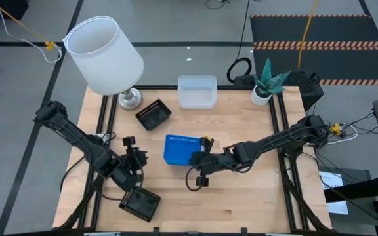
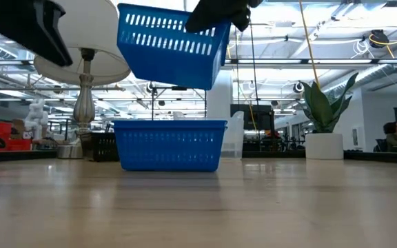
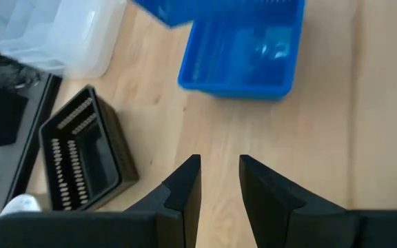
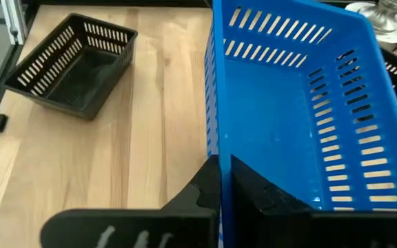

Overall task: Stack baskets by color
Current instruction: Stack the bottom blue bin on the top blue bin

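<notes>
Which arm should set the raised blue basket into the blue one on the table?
Right. Its gripper is already shut on the rim of the lifted blue perforated plastic basket, which hangs tilted just above the blue basket on the table. The left gripper holds nothing, off to the side.

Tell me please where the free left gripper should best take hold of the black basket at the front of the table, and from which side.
Probably from above, on a rim. The black basket sits upright, open side up, so its thin slotted wall can slip between the fingers, one inside and one outside. The left gripper is near it and holds nothing. The right gripper is busy, shut on a blue basket.
</notes>
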Robot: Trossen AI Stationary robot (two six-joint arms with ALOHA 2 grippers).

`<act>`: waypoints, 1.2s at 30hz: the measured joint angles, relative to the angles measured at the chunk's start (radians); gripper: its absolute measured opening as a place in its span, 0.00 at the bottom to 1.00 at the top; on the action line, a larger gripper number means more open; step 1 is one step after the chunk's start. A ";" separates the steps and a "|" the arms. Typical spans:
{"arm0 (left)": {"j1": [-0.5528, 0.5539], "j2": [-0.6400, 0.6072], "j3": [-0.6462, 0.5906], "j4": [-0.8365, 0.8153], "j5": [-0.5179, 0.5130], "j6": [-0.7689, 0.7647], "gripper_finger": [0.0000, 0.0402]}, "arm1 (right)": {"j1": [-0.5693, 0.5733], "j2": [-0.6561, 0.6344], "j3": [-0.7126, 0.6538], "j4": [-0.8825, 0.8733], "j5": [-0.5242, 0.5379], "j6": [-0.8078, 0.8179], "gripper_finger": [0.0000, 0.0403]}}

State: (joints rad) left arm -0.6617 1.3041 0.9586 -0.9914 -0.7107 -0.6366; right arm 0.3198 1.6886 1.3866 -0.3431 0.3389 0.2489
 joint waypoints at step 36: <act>0.085 -0.003 -0.066 0.025 -0.022 0.007 0.25 | -0.052 0.093 -0.089 0.109 -0.001 -0.108 0.03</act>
State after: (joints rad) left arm -0.5762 1.3006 0.8925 -0.9661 -0.7326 -0.6296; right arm 0.2676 1.7813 1.2975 -0.2342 0.3378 0.1413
